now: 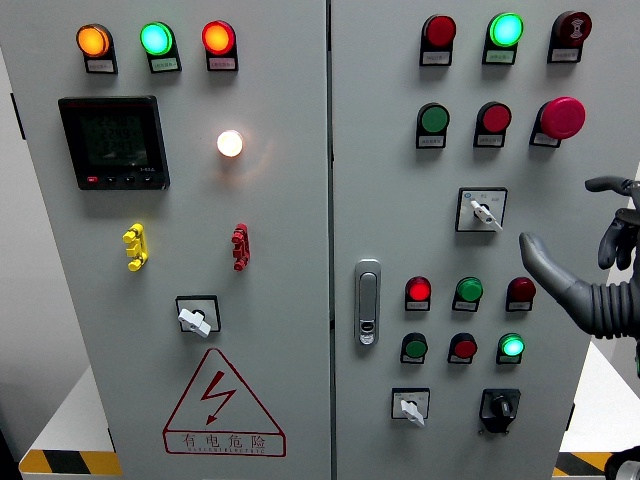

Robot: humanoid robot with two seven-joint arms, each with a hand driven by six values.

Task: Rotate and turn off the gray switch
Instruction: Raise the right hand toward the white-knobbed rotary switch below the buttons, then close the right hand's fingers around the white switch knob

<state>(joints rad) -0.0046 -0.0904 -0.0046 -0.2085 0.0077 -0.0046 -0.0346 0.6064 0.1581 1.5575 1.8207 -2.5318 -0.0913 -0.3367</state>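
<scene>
Nearest the camera, the right hand (590,270) comes in from the right edge, dark and ribbed at the knuckles, its fingers released and spread, one long finger pointing left toward the cabinet without touching anything. Behind it stands the gray control cabinet (290,420), filling the view, split by a vertical seam into a left door and a right door. On the left door, low down, sits a triangular red warning sign (222,405) with a lightning bolt, and higher up at the left a black display meter (113,142). A silver door handle (368,301) is set upright just right of the seam. At the right door's upper right is a large red mushroom button (562,117). The gray switch (481,210), a rotary selector on a square plate, sits in the middle of the right door, just left of and above the pointing finger, apart from it; its knob points down to the right. Two similar selectors show lower: one on the left door (196,318) and one at the bottom of the right door (410,405), with a black knob (500,407) beside the latter. Across the left door's top run an orange lamp (93,40), a green lamp (156,38) and a red lamp (217,37), with a glowing white lamp (230,143) below them. A yellow clip (135,247) and a red clip (240,246) sit mid-door.
</scene>
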